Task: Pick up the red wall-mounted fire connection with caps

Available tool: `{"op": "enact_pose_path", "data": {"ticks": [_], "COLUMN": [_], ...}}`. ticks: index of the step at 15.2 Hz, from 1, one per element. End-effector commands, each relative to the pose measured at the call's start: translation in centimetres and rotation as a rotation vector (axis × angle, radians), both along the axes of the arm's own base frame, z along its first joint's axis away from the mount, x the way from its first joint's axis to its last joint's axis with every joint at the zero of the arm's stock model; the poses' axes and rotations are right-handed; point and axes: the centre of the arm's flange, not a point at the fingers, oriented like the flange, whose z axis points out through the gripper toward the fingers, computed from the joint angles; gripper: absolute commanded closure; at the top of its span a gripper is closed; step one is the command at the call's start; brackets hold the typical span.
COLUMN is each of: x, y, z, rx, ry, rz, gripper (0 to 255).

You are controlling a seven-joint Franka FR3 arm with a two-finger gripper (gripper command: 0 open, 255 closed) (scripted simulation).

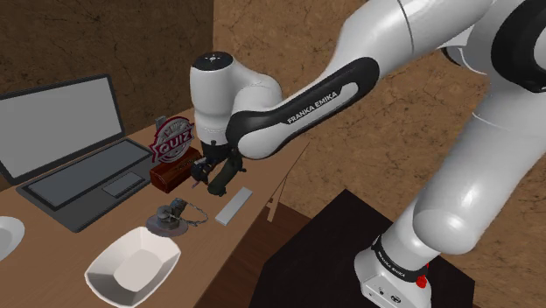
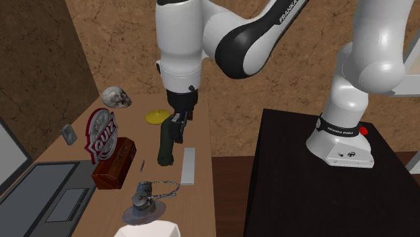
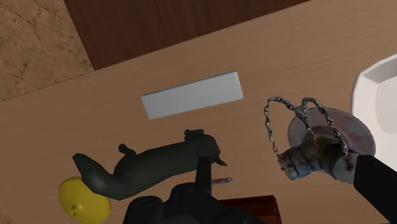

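**Open gripper, connection untouched**

Shoulder view: gripper [image 1: 213, 175] hovers over the table [image 1: 206, 249]; the grey chained fire connection [image 1: 171, 216] sits between bowl [image 1: 162, 249] and slab [image 1: 234, 206]. Second exterior view: it stands near the brown box [image 2: 113, 163]. Wrist view: fingers [image 3: 375, 184] spread wide, empty, connection just beside one.

Flat, even light; white arm [image 1: 420, 105] bright with soft sheen; side wall [image 1: 131, 44] darker; desk [image 1: 219, 249] uniformly lit.

The shoulder view looks down from beside the stand [image 1: 337, 249] across the worktop [image 1: 206, 243]; the second exterior view looks along it from above the bowl [image 2: 145, 231] end. The wrist view, on the tool [image 1: 213, 178], peers closely down at the stand-side edge, whose grey slab [image 3: 193, 95] all three share.
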Motion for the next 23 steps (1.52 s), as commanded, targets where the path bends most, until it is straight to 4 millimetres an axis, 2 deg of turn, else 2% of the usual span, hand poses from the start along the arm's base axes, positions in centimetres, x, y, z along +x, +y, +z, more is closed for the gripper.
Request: {"op": "enact_pose_path", "data": {"ticks": [1, 16, 17, 23], "x": [0.8, 8.6, 9.0, 9.0], "y": [1.7, 12.9, 13.4, 13.4], "z": [-2.7, -18.3, -19.1, -22.3], "rx": [-0.013, -0.101, -0.105, -0.105], "ry": [-0.002, -0.008, -0.009, -0.009], "rz": [-0.006, -0.045, -0.047, -0.047], "gripper": [0, 0, 0, 0]}}
